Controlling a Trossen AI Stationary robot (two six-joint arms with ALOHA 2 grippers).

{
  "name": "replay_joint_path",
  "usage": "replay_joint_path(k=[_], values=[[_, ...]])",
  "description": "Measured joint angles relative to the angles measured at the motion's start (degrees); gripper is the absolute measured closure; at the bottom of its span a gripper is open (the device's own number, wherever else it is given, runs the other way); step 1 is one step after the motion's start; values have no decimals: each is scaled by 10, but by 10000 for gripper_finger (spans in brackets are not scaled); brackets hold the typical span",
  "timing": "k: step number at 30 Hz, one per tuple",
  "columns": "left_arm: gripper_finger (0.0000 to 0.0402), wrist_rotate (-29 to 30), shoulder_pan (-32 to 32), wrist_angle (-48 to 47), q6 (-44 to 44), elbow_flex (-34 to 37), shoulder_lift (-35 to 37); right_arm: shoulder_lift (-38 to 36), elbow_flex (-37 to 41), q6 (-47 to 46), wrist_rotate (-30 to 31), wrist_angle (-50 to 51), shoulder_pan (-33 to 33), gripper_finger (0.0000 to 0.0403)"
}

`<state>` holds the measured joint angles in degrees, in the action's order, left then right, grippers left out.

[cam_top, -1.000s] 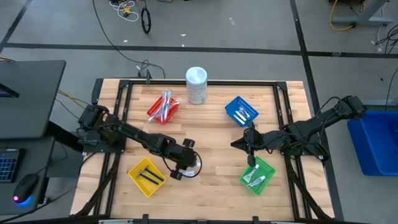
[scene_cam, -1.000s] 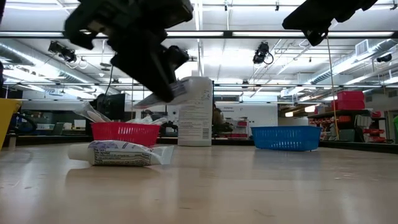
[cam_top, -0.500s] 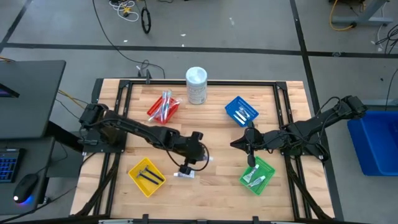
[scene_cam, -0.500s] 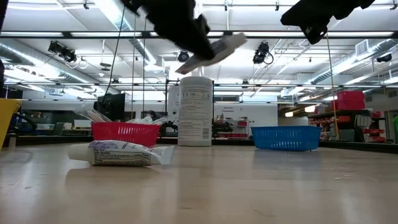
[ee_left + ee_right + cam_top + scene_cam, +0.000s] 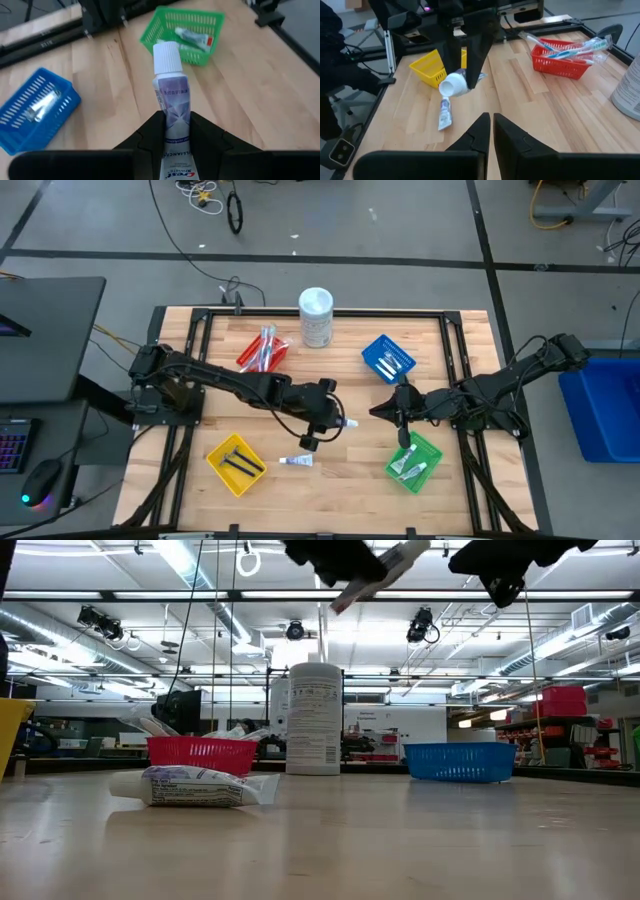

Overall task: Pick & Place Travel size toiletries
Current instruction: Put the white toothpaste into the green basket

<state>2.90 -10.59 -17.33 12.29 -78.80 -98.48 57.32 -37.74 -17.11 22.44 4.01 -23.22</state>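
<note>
A: Counter first: pale wooden boards in a dark frame, both arms reaching in from either side. What stands on it?

B: Tall white container at the far edge, near the middle. Then four baskets. Red basket far left with toothbrushes lying in it, blue basket far right with pale pieces inside, yellow basket near left holding thin black pieces, green basket near right with small tubes in it.

A: And the left tool?

B: Left tool is up above the middle of the counter, between the yellow and green baskets, clamped on a small white tube. In the left wrist view the tube runs out between the two fingers, white cap forward, purple print on its body. In the low view it is lifted high, well clear of the boards, tilted with the cap end up.

A: Right tool?

B: Right tool hangs just beyond the far edge of the green basket, fingers drawn nearly together with only a thin slit between them and nothing in them.

A: Anything loose on the boards?

B: One more small tube, lying flat near the front, just right of the yellow basket and below the left tool. The low view shows it on its side, crumpled, cap pointing left.
</note>
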Motion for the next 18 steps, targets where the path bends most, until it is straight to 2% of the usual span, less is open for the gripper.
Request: replay_joint_path(k=[18], values=[[325, -1, 23, 17, 11, -72, 0, -1, 0, 76, 0, -95, 0, 368]])
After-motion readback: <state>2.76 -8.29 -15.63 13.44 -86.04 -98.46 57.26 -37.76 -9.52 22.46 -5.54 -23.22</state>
